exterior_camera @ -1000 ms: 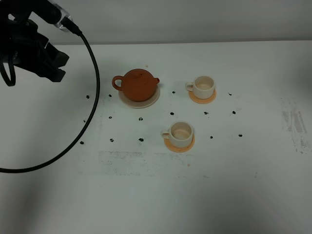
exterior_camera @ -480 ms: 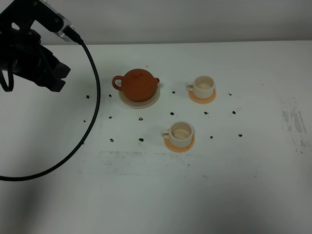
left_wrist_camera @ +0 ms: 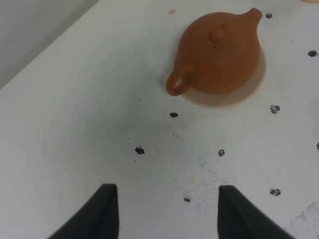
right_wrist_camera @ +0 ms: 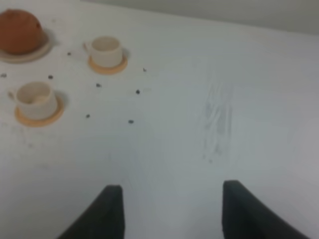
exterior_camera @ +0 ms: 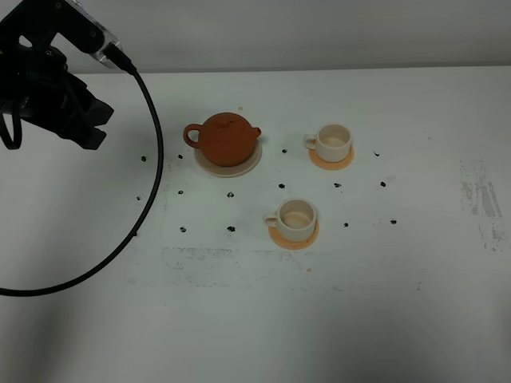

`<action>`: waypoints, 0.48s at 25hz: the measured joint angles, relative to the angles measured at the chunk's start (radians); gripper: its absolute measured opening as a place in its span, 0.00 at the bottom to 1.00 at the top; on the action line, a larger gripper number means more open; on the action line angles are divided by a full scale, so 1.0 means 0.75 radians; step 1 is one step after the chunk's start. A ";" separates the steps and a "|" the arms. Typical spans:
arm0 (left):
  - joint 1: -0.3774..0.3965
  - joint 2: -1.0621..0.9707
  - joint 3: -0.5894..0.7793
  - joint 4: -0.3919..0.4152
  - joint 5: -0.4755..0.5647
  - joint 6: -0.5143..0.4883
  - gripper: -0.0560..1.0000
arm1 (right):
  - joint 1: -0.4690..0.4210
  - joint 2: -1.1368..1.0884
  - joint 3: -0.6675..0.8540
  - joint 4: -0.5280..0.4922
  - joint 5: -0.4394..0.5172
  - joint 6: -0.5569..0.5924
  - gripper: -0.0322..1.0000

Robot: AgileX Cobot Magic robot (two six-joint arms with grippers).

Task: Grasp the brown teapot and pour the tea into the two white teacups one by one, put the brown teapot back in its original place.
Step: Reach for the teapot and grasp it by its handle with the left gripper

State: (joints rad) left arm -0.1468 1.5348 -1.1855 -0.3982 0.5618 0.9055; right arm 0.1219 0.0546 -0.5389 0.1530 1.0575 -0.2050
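Note:
The brown teapot (exterior_camera: pixel 226 138) sits on its beige saucer (exterior_camera: pixel 251 163), handle to the left and spout to the right; it also shows in the left wrist view (left_wrist_camera: pixel 219 52) and in the right wrist view (right_wrist_camera: pixel 19 31). One white teacup (exterior_camera: pixel 332 143) stands on an orange coaster at the right. The other white teacup (exterior_camera: pixel 296 219) stands nearer the front. Both show in the right wrist view (right_wrist_camera: pixel 104 50) (right_wrist_camera: pixel 35 99). My left gripper (left_wrist_camera: pixel 163 211) is open and empty, well left of the teapot. My right gripper (right_wrist_camera: pixel 168 209) is open and empty, away from the cups.
The white table (exterior_camera: pixel 383 303) has small black specks around the teapot and cups and grey scuffs (exterior_camera: pixel 483 203) at the right. A black cable (exterior_camera: pixel 152 183) hangs from my left arm (exterior_camera: pixel 48 88) over the table's left side.
My left arm has barely moved. The teapot and cups have not moved.

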 joint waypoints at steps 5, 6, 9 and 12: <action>0.000 0.000 0.000 0.000 -0.001 0.000 0.50 | 0.000 -0.079 0.054 -0.011 0.022 0.010 0.47; 0.000 0.000 0.000 0.000 -0.001 0.000 0.50 | 0.000 -0.080 0.056 -0.013 0.021 0.010 0.47; 0.000 0.000 0.000 0.000 -0.008 0.003 0.50 | 0.000 -0.081 0.057 -0.020 0.021 0.011 0.47; 0.000 0.000 0.000 0.000 -0.012 0.005 0.50 | 0.000 -0.081 0.057 -0.021 0.021 0.011 0.47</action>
State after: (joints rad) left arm -0.1468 1.5348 -1.1855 -0.3982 0.5529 0.9094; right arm 0.1219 -0.0060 -0.4961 0.1375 1.0732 -0.1967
